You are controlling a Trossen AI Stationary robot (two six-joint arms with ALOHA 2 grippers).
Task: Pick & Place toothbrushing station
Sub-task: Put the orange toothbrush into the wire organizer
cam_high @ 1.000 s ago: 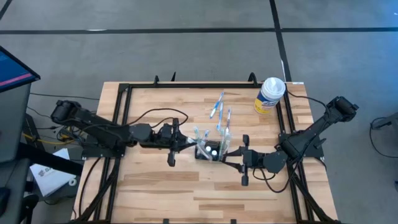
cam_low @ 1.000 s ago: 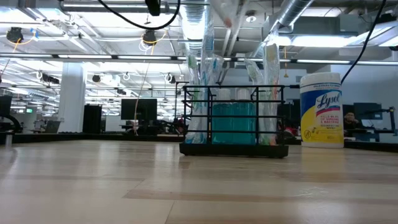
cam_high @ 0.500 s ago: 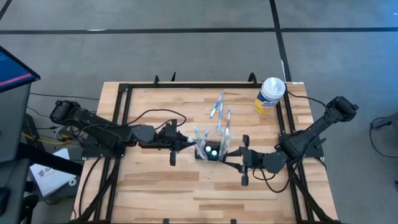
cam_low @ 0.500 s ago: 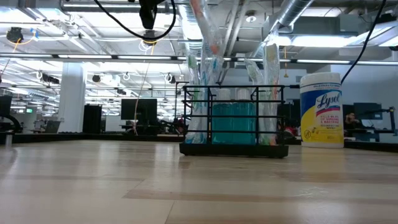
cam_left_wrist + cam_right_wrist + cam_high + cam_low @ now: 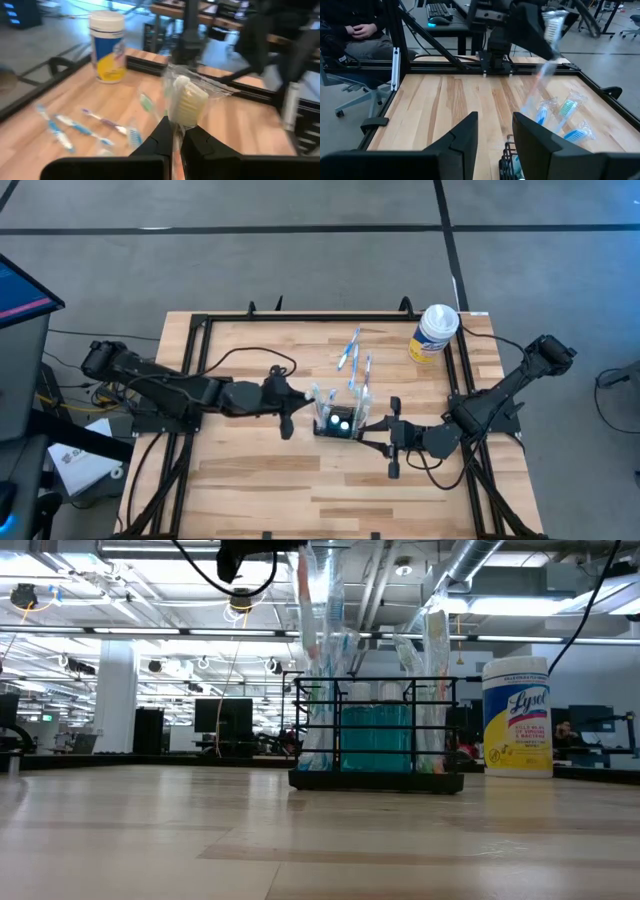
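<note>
**benchbot:** So where's everything sitting? The toothbrushing station (image 5: 336, 422) is mid-table, a bit toward the front edge, with both grippers right beside it. The left gripper (image 5: 296, 406) is pinched tight on a wrapped toothbrush (image 5: 186, 102), just off the station's left end and a touch above it, I'd guess.

**wirerack_fan:** Yeah, so the left one's the one that matters. The station lies to its right, and the toothbrush needs to travel that way and down into a slot. The right gripper (image 5: 372, 433) sits partly open at the station's other end, holding nothing I can see.

**benchbot:** The station's long axis runs left to right, slots facing up. The toothbrush looks tilted, head up.

**wirerack_fan:** The loose brushes (image 5: 355, 357) lie behind it.
</note>
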